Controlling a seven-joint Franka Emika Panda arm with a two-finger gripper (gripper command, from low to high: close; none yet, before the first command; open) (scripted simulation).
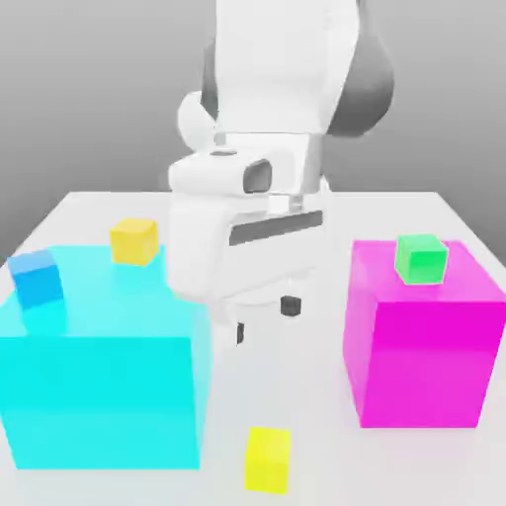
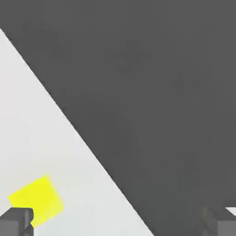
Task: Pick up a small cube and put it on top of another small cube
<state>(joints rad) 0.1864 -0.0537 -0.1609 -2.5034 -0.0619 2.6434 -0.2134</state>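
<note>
The small lemon-yellow cube (image 1: 268, 460) lies on the white table near its front edge, between the two big blocks. In the hand view this cube (image 2: 36, 200) sits close to one finger (image 2: 16, 221), outside the gap. The golden-yellow small cube (image 1: 133, 240) appears to rest at the back of the cyan block's top. My gripper (image 1: 264, 320) hangs open above the table's middle, farther back than the lemon cube, with nothing between its fingers (image 1: 290, 306). From the hand camera the gripper (image 2: 117, 226) shows its fingers spread wide.
A big cyan block (image 1: 99, 395) fills the exterior view's left, with a small blue cube (image 1: 38, 279) on top. A big magenta block (image 1: 425, 346) stands at the right and carries a small green cube (image 1: 422, 259). The table's edge (image 2: 87, 143) runs diagonally against dark floor.
</note>
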